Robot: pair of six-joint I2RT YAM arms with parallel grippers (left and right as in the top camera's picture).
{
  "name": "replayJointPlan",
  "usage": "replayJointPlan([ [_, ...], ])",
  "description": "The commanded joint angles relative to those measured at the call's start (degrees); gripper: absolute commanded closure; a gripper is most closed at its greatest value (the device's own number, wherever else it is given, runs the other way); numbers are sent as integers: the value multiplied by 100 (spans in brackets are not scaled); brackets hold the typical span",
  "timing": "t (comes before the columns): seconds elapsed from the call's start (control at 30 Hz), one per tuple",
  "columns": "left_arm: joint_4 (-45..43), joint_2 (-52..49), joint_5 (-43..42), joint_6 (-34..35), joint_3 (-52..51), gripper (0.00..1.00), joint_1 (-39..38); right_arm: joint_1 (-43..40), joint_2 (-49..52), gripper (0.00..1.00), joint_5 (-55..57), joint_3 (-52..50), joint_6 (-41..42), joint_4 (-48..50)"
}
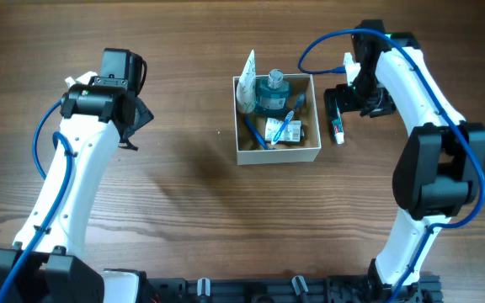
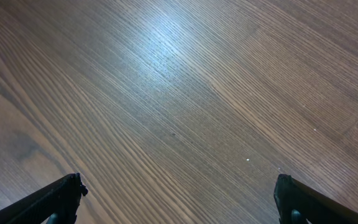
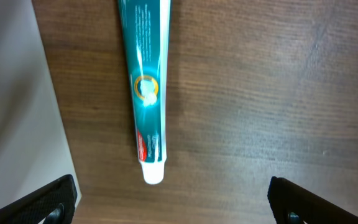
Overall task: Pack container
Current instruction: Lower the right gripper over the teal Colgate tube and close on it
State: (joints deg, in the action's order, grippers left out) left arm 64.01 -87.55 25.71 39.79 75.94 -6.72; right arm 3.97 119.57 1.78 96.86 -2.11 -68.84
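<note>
The container [image 1: 278, 154], square with thin white walls and tan inside, sits upper centre of the overhead view on the table [image 1: 183, 194]. Left tool [image 2: 178, 190] gapes wide, empty — right tool [image 3: 173, 193] wide, above a teal tube [image 3: 143, 81].

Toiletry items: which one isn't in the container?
The teal toothpaste tube, lying outside the container by its right wall, under the right gripper; the rest sit inside.
</note>
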Motion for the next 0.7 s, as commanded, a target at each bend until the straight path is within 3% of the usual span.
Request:
replayJointPlan([
  [0.0, 2, -22, 92, 98, -37, 0, 24, 13, 212, 1, -94, -20, -243, 173],
  [0.3, 2, -22, 92, 98, -37, 0, 24, 13, 529, 0, -361, -20, -205, 577],
  [0.67, 2, -22, 92, 98, -37, 0, 24, 11, 570, 0, -442, -20, 424, 870],
])
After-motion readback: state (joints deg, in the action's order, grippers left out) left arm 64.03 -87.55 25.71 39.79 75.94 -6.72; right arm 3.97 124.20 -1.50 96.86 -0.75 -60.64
